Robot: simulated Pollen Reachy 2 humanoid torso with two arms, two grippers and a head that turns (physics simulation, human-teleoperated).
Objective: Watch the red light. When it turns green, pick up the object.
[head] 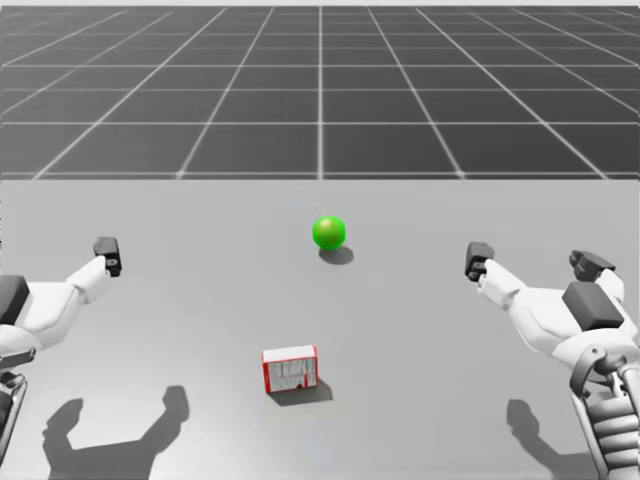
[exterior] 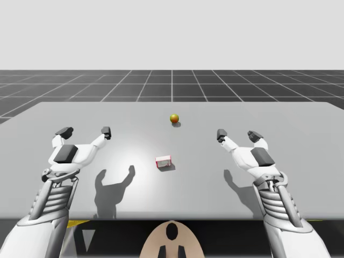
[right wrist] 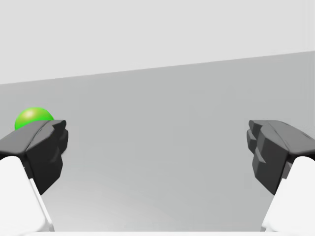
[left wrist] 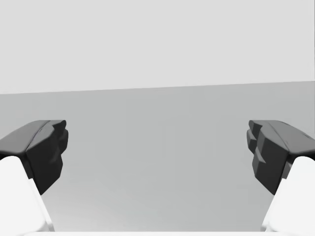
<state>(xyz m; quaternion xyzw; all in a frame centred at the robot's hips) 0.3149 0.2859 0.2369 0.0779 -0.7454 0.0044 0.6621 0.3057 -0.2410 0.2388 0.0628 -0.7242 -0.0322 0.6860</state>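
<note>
**Figure: Both arms poised over the table, signal ball and box between them**

The small red-and-white box lay flat on the grey table, about midway between the left and right edges and nearer the near edge than the signal ball. It was touched by nothing. The signal ball sat on the table beyond the box, toward the far edge and close to the centre line. It appeared green in the head view and the right wrist view, but orange-yellow in the high view.

The left gripper hung above the left part of the table with its fingers spread wide, bare table between them. The right gripper hung above the right part, its fingers likewise spread wide and holding nothing. In the right wrist view, the ball showed ahead of the gripper, just past one fingertip. Both grippers stood well apart from the box and cast shadows toward the near edge.
</note>
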